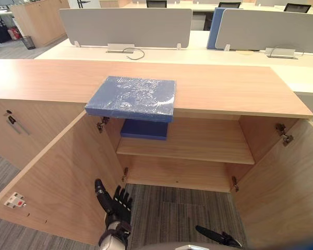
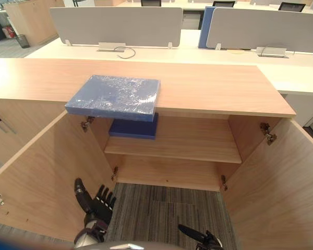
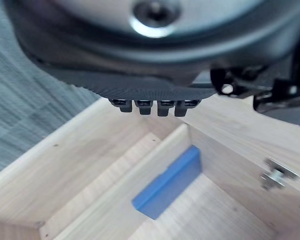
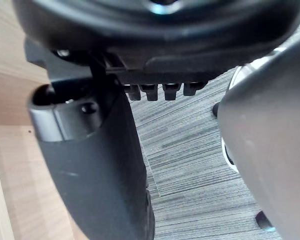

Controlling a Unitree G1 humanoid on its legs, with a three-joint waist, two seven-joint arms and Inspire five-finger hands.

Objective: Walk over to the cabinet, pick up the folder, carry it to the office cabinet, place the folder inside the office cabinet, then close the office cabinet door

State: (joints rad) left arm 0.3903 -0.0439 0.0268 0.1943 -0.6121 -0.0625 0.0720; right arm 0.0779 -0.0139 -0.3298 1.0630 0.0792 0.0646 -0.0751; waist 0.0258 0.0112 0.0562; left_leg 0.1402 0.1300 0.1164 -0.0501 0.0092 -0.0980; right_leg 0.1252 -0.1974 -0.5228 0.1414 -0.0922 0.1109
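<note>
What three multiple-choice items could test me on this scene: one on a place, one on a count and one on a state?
1. Where does the plastic-wrapped folder lie?
A on top of the cabinet, overhanging its front
B inside it
C under it

2. How many blue folders are on or in the cabinet?
A one
B two
C three

3. How do the left door and the right door stand?
A both shut
B one open
C both open

Answers:
1 A, it rests on the top, past the front edge.
2 B, a second folder lies on the shelf inside.
3 C, both doors stand swung outward.
</note>
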